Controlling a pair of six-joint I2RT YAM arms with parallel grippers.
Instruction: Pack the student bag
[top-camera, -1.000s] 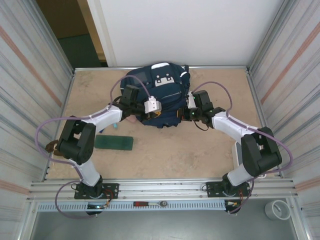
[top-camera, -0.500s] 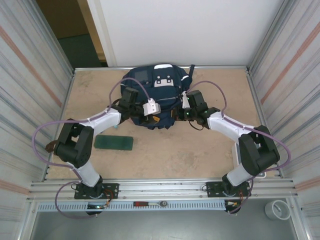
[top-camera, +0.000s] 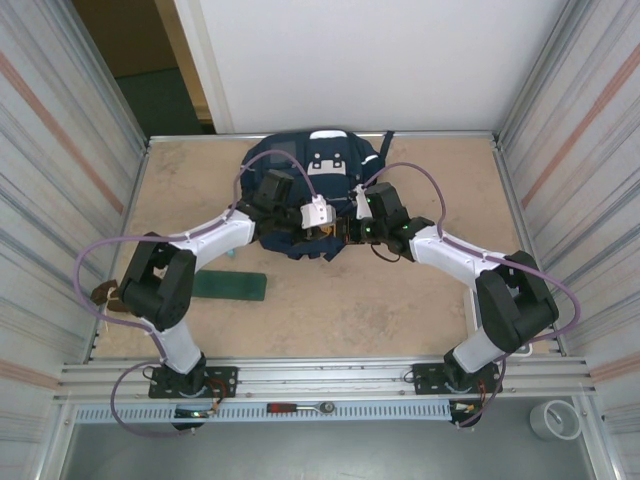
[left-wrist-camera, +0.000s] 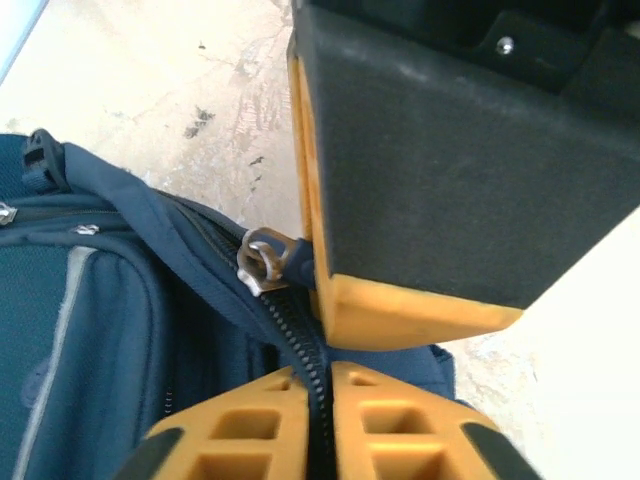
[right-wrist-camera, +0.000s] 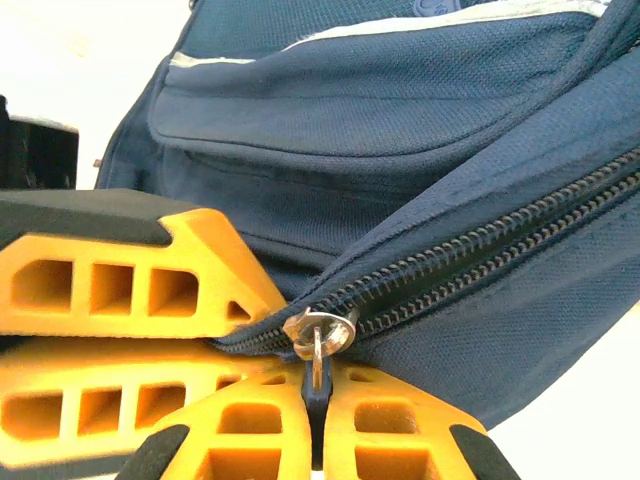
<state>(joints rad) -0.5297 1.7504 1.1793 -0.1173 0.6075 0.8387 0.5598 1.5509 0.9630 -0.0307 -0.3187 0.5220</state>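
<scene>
closely seen, the left claw (left-wrist-camera: 312, 388) is pressed together on the student bag (left-wrist-camera: 90, 330), its yellow fingertips nipping the fabric where the zip teeth run between them. just beside it, the right claw (right-wrist-camera: 315, 400) is closed too, pinching the dark tab of the zip pull (right-wrist-camera: 318, 332) below its metal ring. the two claws meet at the bag's near edge, one right against the other. from above, the navy bag lies at the far middle of the desk (top-camera: 420, 290), near the back edge, with both arms reaching in to it. a flat green thing (top-camera: 228, 286) lies on the desk beside the left arm, apart from the bag.
</scene>
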